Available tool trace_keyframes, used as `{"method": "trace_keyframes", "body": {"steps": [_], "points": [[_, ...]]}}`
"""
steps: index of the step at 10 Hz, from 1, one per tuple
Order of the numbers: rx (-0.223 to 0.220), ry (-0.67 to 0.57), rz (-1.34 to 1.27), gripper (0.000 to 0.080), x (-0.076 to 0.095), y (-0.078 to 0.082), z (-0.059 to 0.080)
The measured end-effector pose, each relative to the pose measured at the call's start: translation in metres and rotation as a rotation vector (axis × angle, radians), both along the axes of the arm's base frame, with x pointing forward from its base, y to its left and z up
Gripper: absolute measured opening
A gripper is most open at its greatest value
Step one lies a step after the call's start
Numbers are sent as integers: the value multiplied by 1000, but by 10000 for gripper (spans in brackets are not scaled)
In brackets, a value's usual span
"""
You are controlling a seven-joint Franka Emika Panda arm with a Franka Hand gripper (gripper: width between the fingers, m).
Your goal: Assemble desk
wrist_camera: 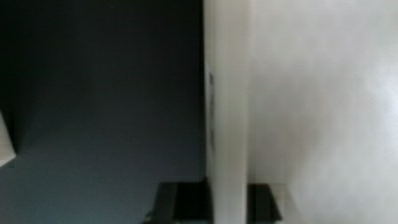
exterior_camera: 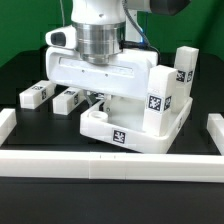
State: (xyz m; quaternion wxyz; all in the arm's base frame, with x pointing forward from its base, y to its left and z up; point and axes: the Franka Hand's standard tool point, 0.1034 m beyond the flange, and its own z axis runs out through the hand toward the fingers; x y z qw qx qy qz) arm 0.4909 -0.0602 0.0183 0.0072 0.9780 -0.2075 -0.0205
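That front rail (exterior_camera: 100,160) sits closest; behind it your end effector (wrist_camera: 222,205) is pinching the tabletop (exterior_camera: 130,125) rim tight.

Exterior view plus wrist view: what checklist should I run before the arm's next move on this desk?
1. Dark-fingered tool shut on a thin white wall, apparently the rim of the white plastic tray-like tabletop: ok.
2. Near upright white leg block and far upright white leg block fully seated: cannot tell.
3. Loose white leg block and second loose white leg block lying outside the tabletop: ok.
4. Gap between tabletop and long white front rail: cannot tell.
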Motion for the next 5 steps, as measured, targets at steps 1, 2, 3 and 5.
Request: {"method": "trace_keyframes", "body": {"steps": [1, 2, 3, 5], "points": [[0, 2, 72, 61, 0, 0, 0], [-2, 5, 132, 61, 2, 3, -1], [-8, 4, 222, 61, 8, 4, -1], [-27, 3, 397, 61, 25, 4, -5]]}}
